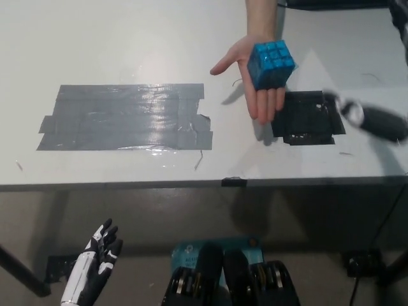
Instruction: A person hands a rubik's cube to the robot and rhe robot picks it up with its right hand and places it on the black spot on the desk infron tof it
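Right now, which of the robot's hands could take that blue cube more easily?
Right. The black right hand is up beside the Rubik's cube on the person's palm; the white left hand hangs below the desk.

A white desk (127, 38) fills the upper part of the head view, its near edge running straight across the middle of the picture. A wide patch of grey tape strips (124, 118) lies flat on the left part of the desk; a smaller black spot (310, 119) of tape lies flat on the right, near the near edge and well apart from the grey patch.
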You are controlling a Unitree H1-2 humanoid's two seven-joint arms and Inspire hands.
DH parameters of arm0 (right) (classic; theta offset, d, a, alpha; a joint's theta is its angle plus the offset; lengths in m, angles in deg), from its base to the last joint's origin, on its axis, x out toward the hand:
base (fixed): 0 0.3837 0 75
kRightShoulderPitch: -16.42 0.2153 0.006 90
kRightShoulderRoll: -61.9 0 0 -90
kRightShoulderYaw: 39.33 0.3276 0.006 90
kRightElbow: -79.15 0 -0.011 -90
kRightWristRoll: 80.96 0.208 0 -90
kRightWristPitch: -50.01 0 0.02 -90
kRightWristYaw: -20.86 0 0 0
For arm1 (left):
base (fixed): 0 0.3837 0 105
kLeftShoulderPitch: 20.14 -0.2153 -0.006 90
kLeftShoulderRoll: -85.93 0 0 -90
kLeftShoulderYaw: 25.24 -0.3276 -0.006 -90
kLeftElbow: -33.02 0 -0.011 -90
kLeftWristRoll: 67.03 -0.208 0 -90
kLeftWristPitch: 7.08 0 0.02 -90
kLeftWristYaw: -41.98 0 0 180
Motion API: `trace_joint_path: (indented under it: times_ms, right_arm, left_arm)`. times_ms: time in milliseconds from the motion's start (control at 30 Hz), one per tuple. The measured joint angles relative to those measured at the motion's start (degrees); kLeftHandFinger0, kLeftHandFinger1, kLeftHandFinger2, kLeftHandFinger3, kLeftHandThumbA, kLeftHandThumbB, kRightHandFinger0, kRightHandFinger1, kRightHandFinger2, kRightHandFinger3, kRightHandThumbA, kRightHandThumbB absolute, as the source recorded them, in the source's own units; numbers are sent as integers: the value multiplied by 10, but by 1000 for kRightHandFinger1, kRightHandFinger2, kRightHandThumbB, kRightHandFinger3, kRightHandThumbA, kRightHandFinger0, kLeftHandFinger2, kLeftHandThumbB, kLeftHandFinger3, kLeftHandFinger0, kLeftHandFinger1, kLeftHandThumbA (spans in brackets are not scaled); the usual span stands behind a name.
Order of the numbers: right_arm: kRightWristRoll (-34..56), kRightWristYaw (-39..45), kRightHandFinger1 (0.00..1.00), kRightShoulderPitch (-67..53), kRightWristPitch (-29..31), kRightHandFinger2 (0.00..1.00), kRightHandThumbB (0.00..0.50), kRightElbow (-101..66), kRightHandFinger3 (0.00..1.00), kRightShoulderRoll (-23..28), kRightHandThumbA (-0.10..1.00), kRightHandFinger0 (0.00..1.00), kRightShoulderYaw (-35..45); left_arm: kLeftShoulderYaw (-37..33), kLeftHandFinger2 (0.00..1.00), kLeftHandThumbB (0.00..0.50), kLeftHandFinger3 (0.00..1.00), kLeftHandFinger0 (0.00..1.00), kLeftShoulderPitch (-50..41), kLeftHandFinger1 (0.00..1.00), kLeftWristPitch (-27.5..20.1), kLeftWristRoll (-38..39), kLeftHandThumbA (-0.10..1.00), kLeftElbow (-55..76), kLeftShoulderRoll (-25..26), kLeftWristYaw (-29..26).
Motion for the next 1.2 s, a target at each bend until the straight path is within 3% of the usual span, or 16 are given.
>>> trace_joint_path:
  times_ms: [167,333,500,700,967,1200]
  right_arm:
    - [-12,2,1000,108,-60,1000,446,141,1000,-4,934,1000,-6]
    - [-14,19,1000,193,-101,1000,444,276,1000,-12,886,1000,-19]
    - [-13,45,1000,250,-122,1000,472,375,1000,-12,918,1000,-42]
    - [-26,77,1000,289,-133,1000,431,448,1000,-17,918,1000,-58]
    - [-42,106,1000,298,-137,1000,441,495,1000,-38,1000,1000,-55]
    - [-65,135,1000,298,-137,1000,433,499,1000,-45,1000,1000,-49]
  left_arm:
    - [-2,1000,161,1000,1000,2,1000,1,-3,756,1,0,1]
    - [-5,1000,142,1000,1000,4,1000,1,-5,731,11,5,8]
    - [-6,1000,144,1000,1000,8,1000,1,-12,714,13,9,15]
    - [-7,1000,154,1000,1000,9,1000,3,-18,665,15,12,19]
    - [-8,1000,135,1000,1000,10,1000,11,-24,610,24,13,24]
    - [-10,1000,124,1000,1000,10,1000,11,-30,575,27,13,27]
